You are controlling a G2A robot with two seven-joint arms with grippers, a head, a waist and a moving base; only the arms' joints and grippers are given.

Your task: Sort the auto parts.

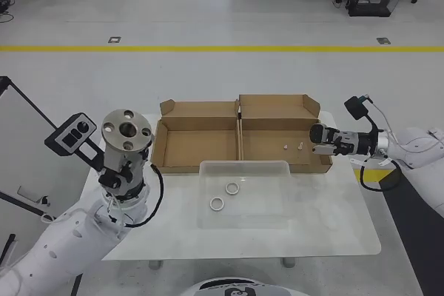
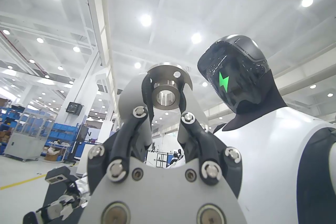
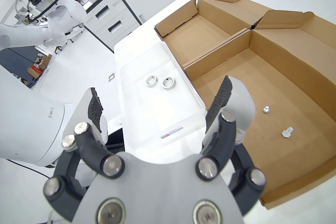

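Left gripper (image 2: 165,84): clamped on flanged hub (image 2: 168,70), axis upright, beside left box (image 1: 200,146), nearer than the gaping right gripper (image 3: 160,84).

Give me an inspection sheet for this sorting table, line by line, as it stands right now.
Surface: white table, carrying two boxes and a tray.
Job's things: flanged metal part raised at the table's left end; two rings in the clear tray; two small parts in the right cardboard box; left cardboard box holds nothing.
Clutter: nothing seen.
Grippers: left gripper shut on the flanged metal part; right gripper open, at the right cardboard box's outer edge.
Cables: black cable loops at the left wrist; second black cable hangs under the right arm.
Surroundings: yellow floor line; grey drawer cabinet.
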